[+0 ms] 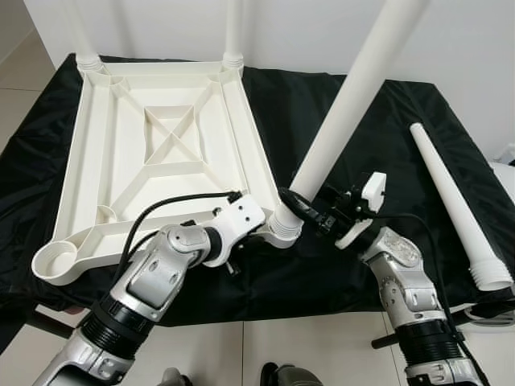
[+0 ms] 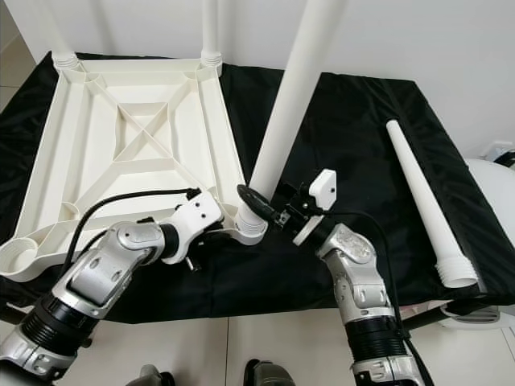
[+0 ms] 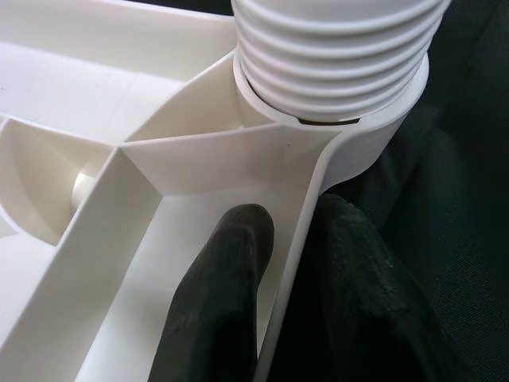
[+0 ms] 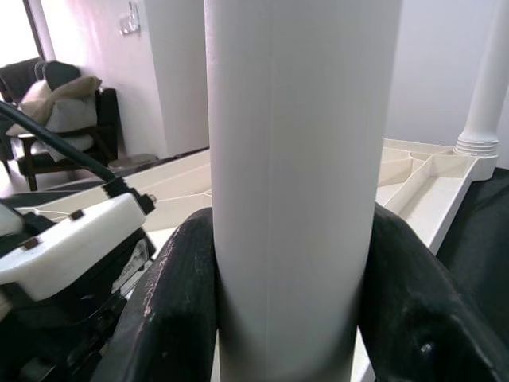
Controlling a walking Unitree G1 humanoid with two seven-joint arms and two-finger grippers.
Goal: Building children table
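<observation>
1. The upturned tabletop (image 1: 96, 153) is white all over, ribs included.
2. The upright leg (image 1: 354, 96) and the loose leg (image 1: 455, 205) are plain white.
3. The cloth (image 1: 338, 104) beneath is solid black.
4. Both arms are silver; the left gripper (image 3: 278, 286) and right gripper (image 4: 290, 318) have black fingers.
5. The floor (image 1: 306, 346) is pale tile.

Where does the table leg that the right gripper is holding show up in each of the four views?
Left eye view: the held leg slants from top right down to the tabletop's near right corner socket.
Right eye view: leg, centre, same slant.
Left wrist view: its ribbed base at the top.
Right wrist view: leg, centre, between black fingers.
Shared landmark: that corner socket.
</observation>
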